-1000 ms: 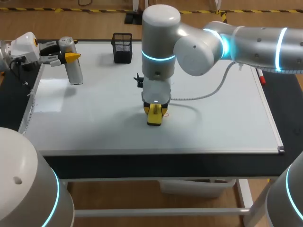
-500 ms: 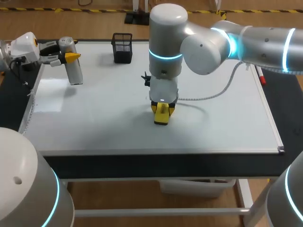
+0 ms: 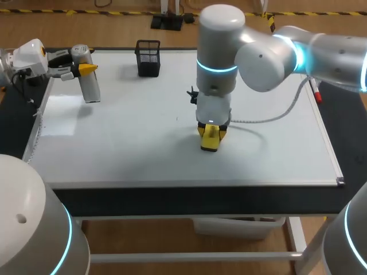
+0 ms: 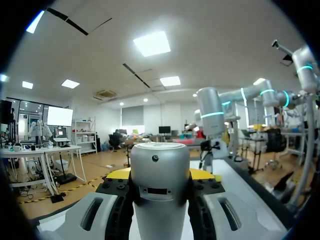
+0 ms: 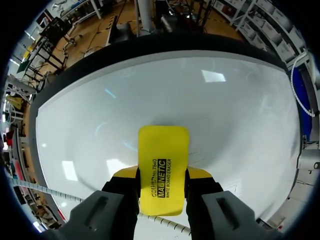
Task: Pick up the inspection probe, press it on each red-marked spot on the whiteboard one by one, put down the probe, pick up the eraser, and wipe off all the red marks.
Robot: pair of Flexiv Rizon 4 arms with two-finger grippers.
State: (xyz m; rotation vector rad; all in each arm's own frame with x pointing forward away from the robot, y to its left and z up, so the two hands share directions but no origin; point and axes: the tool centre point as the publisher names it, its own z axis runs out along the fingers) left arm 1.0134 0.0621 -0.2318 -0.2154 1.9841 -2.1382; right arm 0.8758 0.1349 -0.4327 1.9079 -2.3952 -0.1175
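**Right wrist view.** The right fingers [image 5: 125,176] are pinching the yellow whiteboard eraser [image 5: 163,150] from both sides, one yellow tip pressing on each long edge. The eraser is sticking out ahead of the fingers, its printed back facing the camera and its far end pointing down at the whiteboard [image 5: 235,110]. From here I cannot tell whether it is touching the board. A spiral-wrapped cable [image 5: 60,202] is running across beneath the fingers.

**Left wrist view.** The left fingers [image 4: 118,174] are clamping the inspection probe [image 4: 160,185], a silver cylinder, between their black pads, one on each side. The probe is standing up between them, its rounded end pointing up. Beyond it the right arm [image 4: 211,115] is standing over the board.

**Head view.** The whiteboard is lying flat on the desk [image 3: 172,197] and covering most of it.
- The right arm is coming in from the right and reaching to the middle, wrist pointing straight down.
- The eraser is sitting under it at the board's middle, nearer the front edge, and appears to be resting on the surface.
- The left arm [image 3: 26,54] is entering at the far left corner and holding the probe slightly tilted over that corner of the board. Contact below is unclear.
- A black mesh pen holder [image 3: 148,57] is standing near the far edge, between the probe and the right arm.
- A red marker [image 3: 316,93] is lying at the board's right edge, partly hidden by the right arm.
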